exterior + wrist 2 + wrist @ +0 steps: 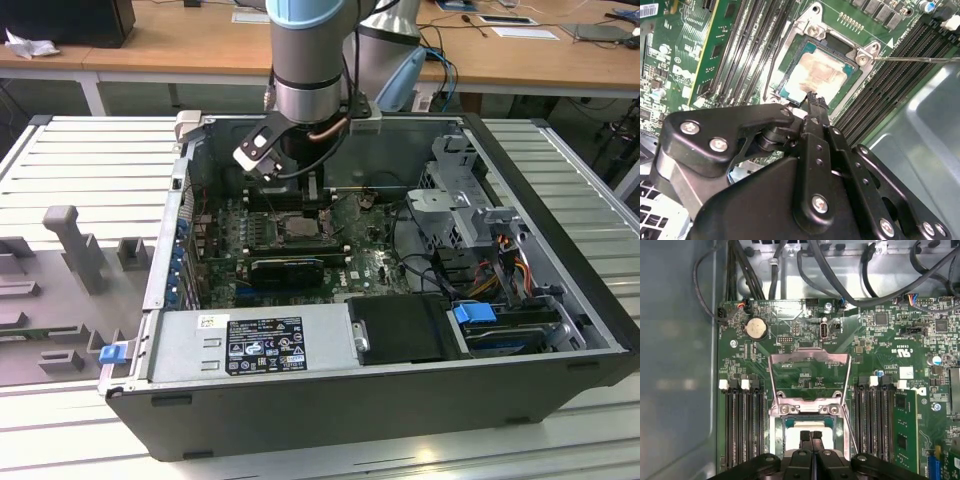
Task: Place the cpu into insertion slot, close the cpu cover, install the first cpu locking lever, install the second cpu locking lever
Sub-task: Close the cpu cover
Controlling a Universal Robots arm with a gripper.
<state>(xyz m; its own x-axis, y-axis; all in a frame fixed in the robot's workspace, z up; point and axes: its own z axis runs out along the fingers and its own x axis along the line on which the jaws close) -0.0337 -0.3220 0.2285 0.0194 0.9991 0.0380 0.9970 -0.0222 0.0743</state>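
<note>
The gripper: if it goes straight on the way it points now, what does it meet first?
Probably the cpu, lying in the socket right before the gripper tips; depth is unclear, so they may already touch.

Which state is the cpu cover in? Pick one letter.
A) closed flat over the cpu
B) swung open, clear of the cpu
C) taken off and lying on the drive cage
B: in the first wrist view the cpu cover is swung open away from the socket, and the cpu lies uncovered in it beneath the end effector.
</note>
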